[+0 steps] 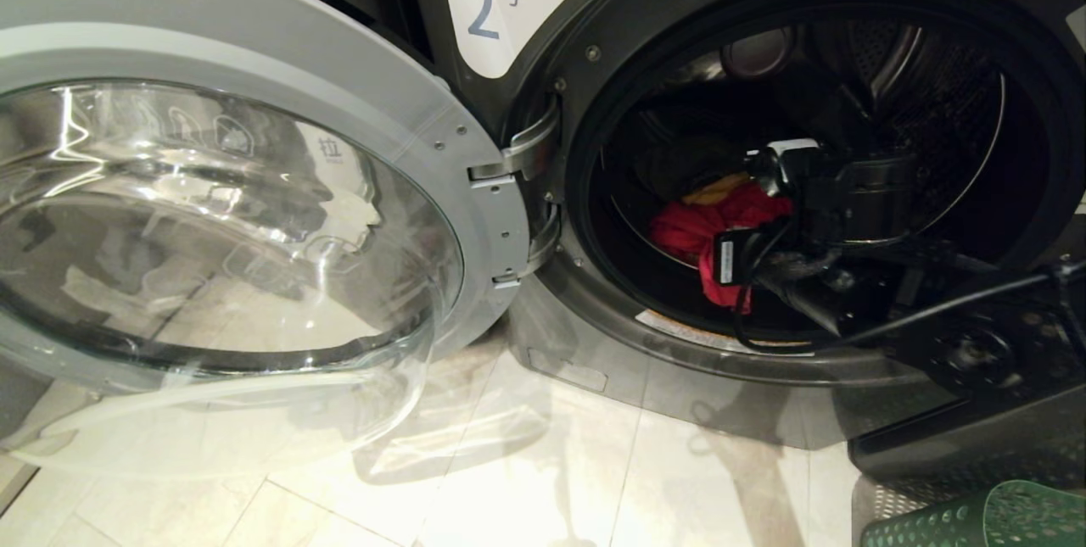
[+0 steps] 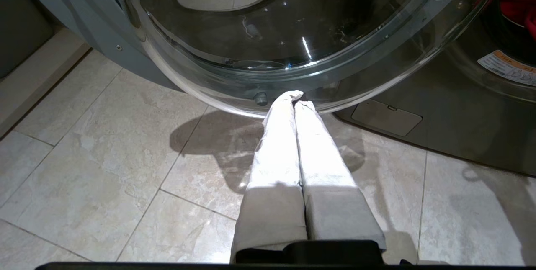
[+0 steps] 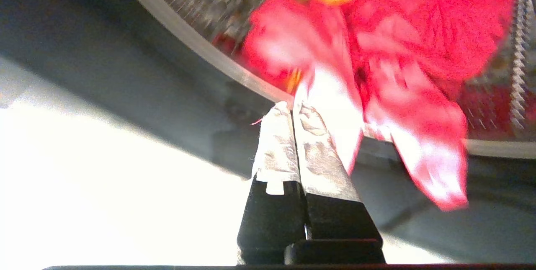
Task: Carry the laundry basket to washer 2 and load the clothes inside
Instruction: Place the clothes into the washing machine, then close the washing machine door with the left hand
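Pale stone floor tiles [image 1: 526, 479] run under dark grey front-load washer 2 [image 1: 543, 13], its glass door [image 1: 212, 216] swung open. Bright red and yellow-orange clothes [image 1: 708, 229] already lie in the drum; loading looks nearly done. Beside it, the dark green perforated plastic laundry basket [image 1: 984, 521] sits. Right gripper [image 3: 292, 109], clenched empty, hangs at the drum mouth; left gripper [image 2: 295, 98], clenched, is parked low.

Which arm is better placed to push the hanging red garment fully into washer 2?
The right. Its gripper is at the drum opening beside the red garment; the left gripper is low by the open door.
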Motion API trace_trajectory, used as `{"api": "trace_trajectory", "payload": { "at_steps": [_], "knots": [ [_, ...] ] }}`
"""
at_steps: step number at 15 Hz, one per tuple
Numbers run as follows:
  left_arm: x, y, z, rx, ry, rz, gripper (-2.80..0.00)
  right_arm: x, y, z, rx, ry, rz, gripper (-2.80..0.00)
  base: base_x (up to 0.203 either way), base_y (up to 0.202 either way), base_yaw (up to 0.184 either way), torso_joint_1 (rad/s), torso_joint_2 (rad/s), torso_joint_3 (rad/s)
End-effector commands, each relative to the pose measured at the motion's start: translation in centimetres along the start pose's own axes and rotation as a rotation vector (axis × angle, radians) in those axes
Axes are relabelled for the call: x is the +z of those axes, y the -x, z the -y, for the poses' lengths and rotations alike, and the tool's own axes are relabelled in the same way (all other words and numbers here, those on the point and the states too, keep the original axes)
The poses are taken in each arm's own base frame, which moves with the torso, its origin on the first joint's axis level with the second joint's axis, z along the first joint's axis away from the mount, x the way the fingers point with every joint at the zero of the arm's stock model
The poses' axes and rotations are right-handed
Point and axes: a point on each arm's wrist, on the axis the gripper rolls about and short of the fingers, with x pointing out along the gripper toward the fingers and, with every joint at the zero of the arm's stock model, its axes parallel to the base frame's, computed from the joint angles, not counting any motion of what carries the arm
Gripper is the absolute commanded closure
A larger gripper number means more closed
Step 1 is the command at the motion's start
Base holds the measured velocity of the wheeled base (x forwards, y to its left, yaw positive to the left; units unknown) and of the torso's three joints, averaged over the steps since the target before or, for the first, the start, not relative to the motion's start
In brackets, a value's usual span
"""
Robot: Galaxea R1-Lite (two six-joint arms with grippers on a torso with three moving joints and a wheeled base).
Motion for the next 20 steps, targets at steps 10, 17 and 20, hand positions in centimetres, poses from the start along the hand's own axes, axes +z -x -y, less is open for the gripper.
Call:
{"api": "trace_trajectory", "payload": {
  "at_steps": [10, 17, 20],
  "knots": [
    [-1.1, -0.2, 0.0, 0.002, -0.001, -0.041, 0.0, -5.9, 25.3, 12.2, 0.142, 0.075, -0.212, 0.0, 0.0, 0.0, 0.0, 0.0, 0.0, 0.0],
    [-1.1, -0.2, 0.0, 0.002, 0.0, -0.041, 0.0, -14.5, 28.3, 13.1, 0.167, 0.079, -0.232, 0.0, 0.0, 0.0, 0.0, 0.0, 0.0, 0.0],
    [-1.1, -0.2, 0.0, 0.002, 0.0, -0.041, 0.0, -18.7, 28.3, 12.9, 0.154, 0.067, -0.185, 0.0, 0.0, 0.0, 0.0, 0.0, 0.0, 0.0]
  ]
}}
